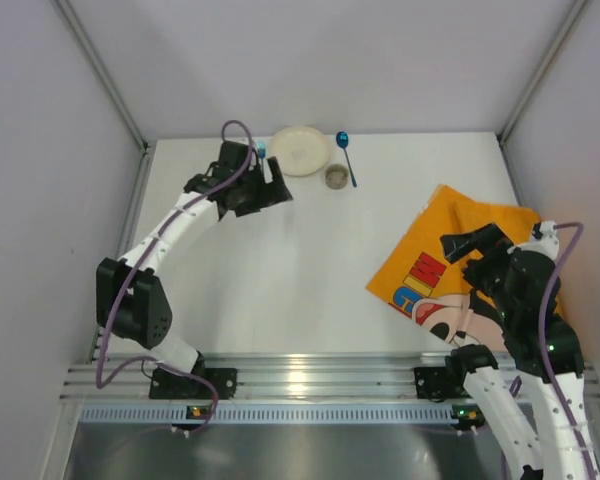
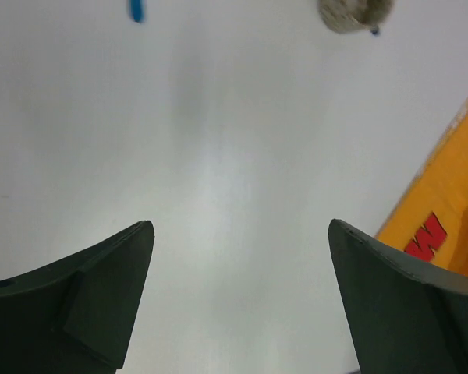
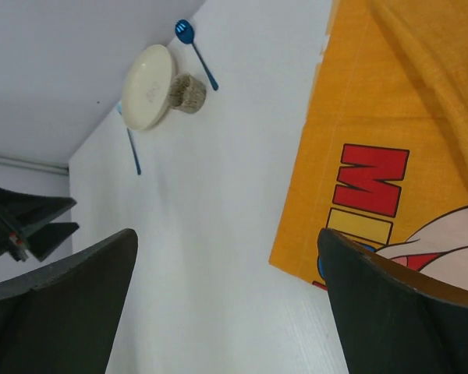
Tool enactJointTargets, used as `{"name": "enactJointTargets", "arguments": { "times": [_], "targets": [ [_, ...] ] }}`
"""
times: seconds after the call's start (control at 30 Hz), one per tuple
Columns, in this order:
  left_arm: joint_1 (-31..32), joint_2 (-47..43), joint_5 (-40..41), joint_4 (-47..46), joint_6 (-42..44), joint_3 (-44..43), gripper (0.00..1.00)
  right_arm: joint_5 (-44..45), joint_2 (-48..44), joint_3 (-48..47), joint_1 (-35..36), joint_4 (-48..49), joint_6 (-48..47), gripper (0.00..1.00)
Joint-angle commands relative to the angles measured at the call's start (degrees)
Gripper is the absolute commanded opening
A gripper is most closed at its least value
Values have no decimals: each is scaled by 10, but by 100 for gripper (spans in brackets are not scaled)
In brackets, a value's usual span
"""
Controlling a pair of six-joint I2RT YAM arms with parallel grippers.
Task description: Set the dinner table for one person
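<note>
Left pincer (image 1: pixel 263 187) hangs just left of the round cream plate (image 1: pixel 300 150), its dark fingers spread wide apart; in its wrist view we see only bench surface between them. Right pincer (image 3: pixel 226 234) is spread apart too. It sits well away from the plate on the near right, above the orange cartoon-printed cloth placemat (image 1: pixel 445 255), which lies skewed with a fold along its right side. A slim blue utensil handle (image 3: pixel 132 148) lies by the plate's left edge, mostly hidden under the left arm in the top view. A blue spoon with a thin handle (image 1: pixel 346 156) lies just right of the plate. A small speckled grey cup (image 1: pixel 336 177) stands just beside the plate's near-right rim, close against that spoon; we cannot tell what is in it. Everything rests on the large flat matte white bench (image 1: pixel 310 280), plain and unmarked, with the plate near its far edge.
</note>
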State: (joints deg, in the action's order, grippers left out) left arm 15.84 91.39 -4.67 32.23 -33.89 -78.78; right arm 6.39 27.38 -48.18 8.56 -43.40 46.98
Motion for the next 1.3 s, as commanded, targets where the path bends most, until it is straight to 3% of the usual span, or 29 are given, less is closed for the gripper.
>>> {"name": "enactJointTargets", "arguments": {
  "times": [0.0, 0.17, 0.37, 0.53, 0.8, 1.07, 1.17, 1.27],
  "targets": [
    [95, -8, 7, 1, -37, -49, 99, 0, -21, -24, 0, -58, 14, 100],
    [214, 99, -1, 1, -8, -96, 99, -11, 13, -60, 0, -107, -28, 100],
    [294, 261, 8, 18, 0, -203, 99, 32, 21, -124, 0, -162, -63, 100],
    [317, 364, 19, 37, -4, -306, 99, 49, 16, -144, 0, -203, -79, 100],
    [347, 460, -24, 38, -6, -372, 98, 99, 1, -175, 0, -253, -112, 100],
    [403, 532, -59, 40, -18, -415, 87, 107, 12, -182, 0, -259, -136, 100],
    [416, 552, -69, 52, -18, -441, 76, 102, 14, -179, 0, -259, -141, 100],
    [418, 564, -78, 54, -27, -450, 40, 95, 15, -175, 0, -254, -145, 100]
  ]
}}
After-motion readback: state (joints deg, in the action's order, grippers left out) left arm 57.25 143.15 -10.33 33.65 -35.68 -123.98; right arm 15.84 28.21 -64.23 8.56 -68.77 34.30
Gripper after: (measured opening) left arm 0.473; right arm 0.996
